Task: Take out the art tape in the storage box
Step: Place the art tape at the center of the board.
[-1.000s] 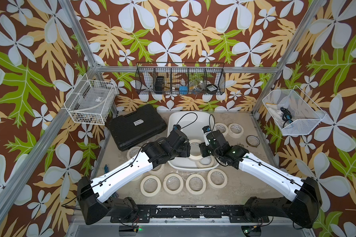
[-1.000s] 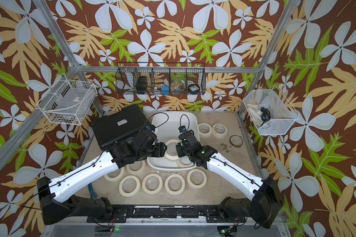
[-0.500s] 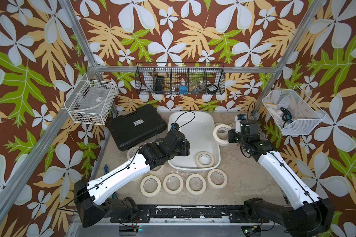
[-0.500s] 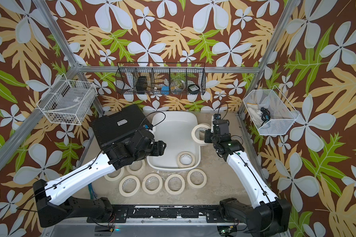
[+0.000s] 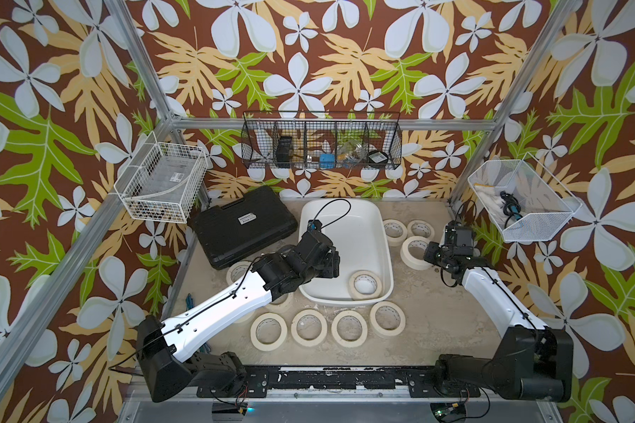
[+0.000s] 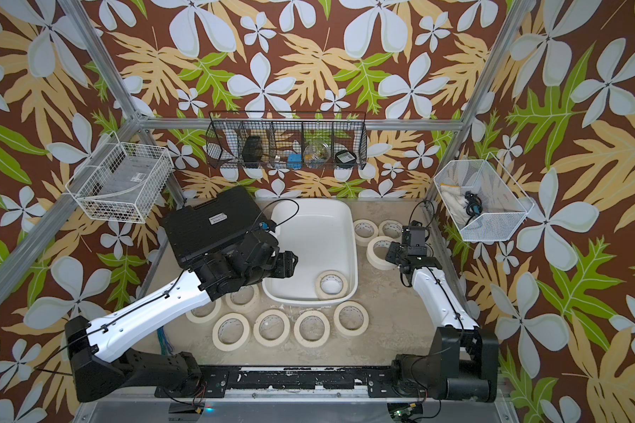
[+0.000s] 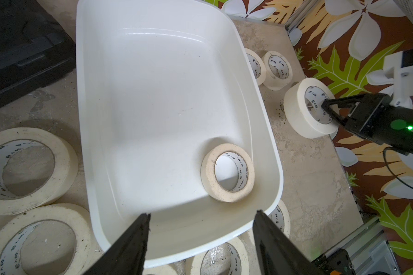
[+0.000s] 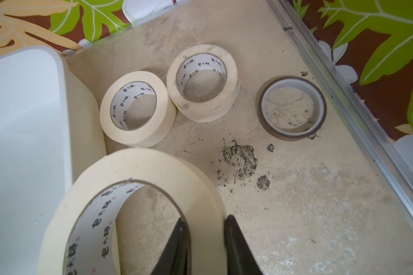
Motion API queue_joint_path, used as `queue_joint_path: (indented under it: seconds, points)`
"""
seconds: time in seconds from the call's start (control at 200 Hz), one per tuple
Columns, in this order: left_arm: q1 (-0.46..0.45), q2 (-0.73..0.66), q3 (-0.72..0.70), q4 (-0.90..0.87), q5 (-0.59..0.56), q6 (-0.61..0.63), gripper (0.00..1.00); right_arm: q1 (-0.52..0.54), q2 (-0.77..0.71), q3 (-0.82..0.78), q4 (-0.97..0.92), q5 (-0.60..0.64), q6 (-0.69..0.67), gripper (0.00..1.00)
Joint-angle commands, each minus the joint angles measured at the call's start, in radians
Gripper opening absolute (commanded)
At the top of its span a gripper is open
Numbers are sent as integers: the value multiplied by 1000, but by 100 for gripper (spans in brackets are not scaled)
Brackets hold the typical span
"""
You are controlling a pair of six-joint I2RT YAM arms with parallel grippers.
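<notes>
We are hovering our left pincer (image 7: pixel 202 214) over the near left part of the storage box (image 7: pixel 165 95), jaws standing wide apart and grasping nothing. One roll of art tape (image 7: pixel 208 171) is lying in the box. It is flat on the floor with its hole facing up, tucked into the near right corner close to both walls. From the left pincer it is sitting ahead and to the right, a short way off.

Our right pincer (image 8: pixel 205 219) is clenching the wall of a held roll (image 8: pixel 200 176), one finger inside the core and one outside. It is doing this outside the box on its right side, just beside two rolls (image 8: pixel 105 112) lying on the bench (image 8: pixel 320 190). The held roll is hanging tilted, and we cannot tell whether its low edge is touching the bench.

We are judging the right arm busy and the left arm nearer to the boxed roll. Since that ring's axis is upright, we are expecting to descend with one finger in the hole and one outside, on the side facing open floor.
</notes>
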Motion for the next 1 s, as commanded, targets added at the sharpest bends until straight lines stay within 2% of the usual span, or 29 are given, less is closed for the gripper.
queue_joint_path:
  seconds: [0.0,0.405,0.821,0.996]
  points:
    - [4,6,5,2,4,7,72,-1,58,0,73,-23,19,8]
    - [6,51,3,13,24,6,72,5,208,-38,137,-74,30,9]
    - [6,76,5,9,42,1,72,114,313,-26,159,19,26,10]
    - [6,78,4,9,38,-1,72,118,309,-28,160,24,31,19]
